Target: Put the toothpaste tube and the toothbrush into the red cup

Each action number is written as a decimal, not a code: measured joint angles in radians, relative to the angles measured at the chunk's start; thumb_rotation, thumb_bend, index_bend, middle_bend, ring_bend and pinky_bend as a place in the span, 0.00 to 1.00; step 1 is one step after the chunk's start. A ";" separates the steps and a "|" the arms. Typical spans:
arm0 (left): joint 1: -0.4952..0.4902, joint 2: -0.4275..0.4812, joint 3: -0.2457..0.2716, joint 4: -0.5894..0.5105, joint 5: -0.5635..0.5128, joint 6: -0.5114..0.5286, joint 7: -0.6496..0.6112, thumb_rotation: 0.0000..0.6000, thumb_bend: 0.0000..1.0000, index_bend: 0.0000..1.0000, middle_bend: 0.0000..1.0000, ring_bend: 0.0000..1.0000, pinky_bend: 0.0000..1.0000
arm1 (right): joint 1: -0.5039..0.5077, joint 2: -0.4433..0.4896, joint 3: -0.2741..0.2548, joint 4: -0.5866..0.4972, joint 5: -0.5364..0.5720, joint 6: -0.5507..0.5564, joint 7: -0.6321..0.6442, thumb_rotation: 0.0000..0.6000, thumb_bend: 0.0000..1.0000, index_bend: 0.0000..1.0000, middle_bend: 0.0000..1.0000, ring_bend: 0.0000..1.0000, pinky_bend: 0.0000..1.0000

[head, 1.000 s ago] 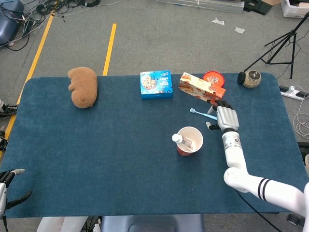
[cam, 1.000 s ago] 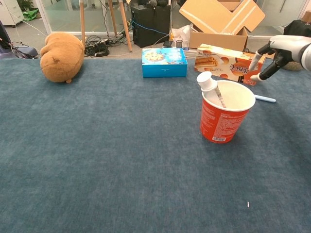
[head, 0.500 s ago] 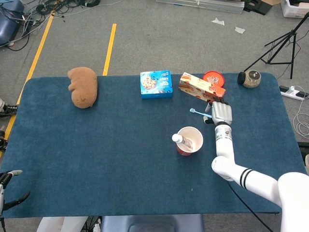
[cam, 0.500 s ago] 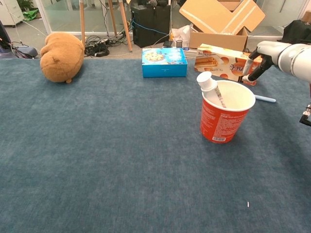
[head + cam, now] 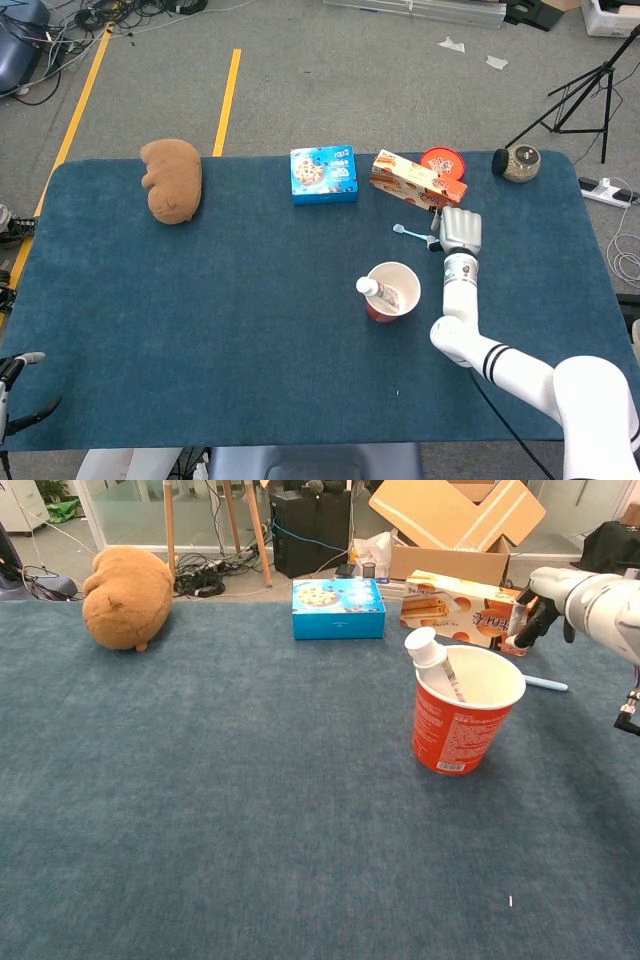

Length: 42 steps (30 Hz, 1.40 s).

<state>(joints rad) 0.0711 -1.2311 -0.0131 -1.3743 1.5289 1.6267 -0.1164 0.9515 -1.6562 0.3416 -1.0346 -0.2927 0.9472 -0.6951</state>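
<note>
- Blue carpet-like tabletop [image 5: 250, 300] carrying all task items.
- Red paper cup with white interior [image 5: 392, 290] upright near tabletop centre; white-capped toothpaste tube [image 5: 378, 291] already inside, leaning on the left rim. First half of task judged complete.
- Light-blue plastic toothbrush [image 5: 413, 233] flat on tabletop, behind and right of cup, apart from it; handle end runs under the right robot hand [image 5: 460, 231] in head view.
- Right robot hand poised over toothbrush handle, back of hand upward, fingers pointing forward. Chest view shows fingers partly curled, nothing visibly held; contact with toothbrush not determinable.
- Left robot hand [image 5: 15, 385] at lower-left edge of head view, off the tabletop, fingers apart, holding nothing.
- Step in hand, by judgement: reach for toothbrush pickup.
- Next move calls for: lowering onto the thin handle, pinching securely, lifting, carrying to cup, releasing beside tube.
- Risk noted: orange snack box [image 5: 417, 182] just behind the hand; low-lying handle may slip from grasp.
</note>
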 measured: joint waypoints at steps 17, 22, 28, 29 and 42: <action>0.006 -0.008 0.003 0.018 -0.005 -0.004 -0.013 1.00 0.00 0.32 0.37 0.33 0.42 | 0.032 -0.036 0.019 0.116 0.108 -0.065 -0.130 1.00 0.27 0.55 1.00 1.00 1.00; 0.004 -0.008 0.003 0.022 -0.003 -0.005 -0.016 1.00 0.00 0.32 0.37 0.33 0.42 | 0.045 -0.077 0.028 0.193 0.113 -0.083 -0.150 1.00 0.27 0.55 1.00 1.00 1.00; 0.005 -0.007 0.003 0.023 -0.002 -0.005 -0.020 1.00 0.00 0.32 0.37 0.33 0.42 | 0.053 -0.124 0.038 0.267 0.095 -0.104 -0.157 1.00 0.27 0.55 1.00 1.00 1.00; 0.005 -0.007 0.003 0.023 -0.002 -0.005 -0.021 1.00 0.00 0.32 0.37 0.33 0.42 | 0.054 -0.131 0.040 0.279 0.092 -0.107 -0.157 1.00 0.27 0.55 1.00 1.00 1.00; 0.009 -0.007 0.003 0.040 -0.011 -0.011 -0.041 1.00 0.00 0.32 0.37 0.33 0.42 | 0.077 -0.245 0.072 0.484 0.019 -0.172 -0.159 1.00 0.25 0.55 1.00 1.00 1.00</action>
<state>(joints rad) 0.0800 -1.2384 -0.0101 -1.3347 1.5175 1.6156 -0.1574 1.0289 -1.9016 0.4133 -0.5507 -0.2737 0.7756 -0.8538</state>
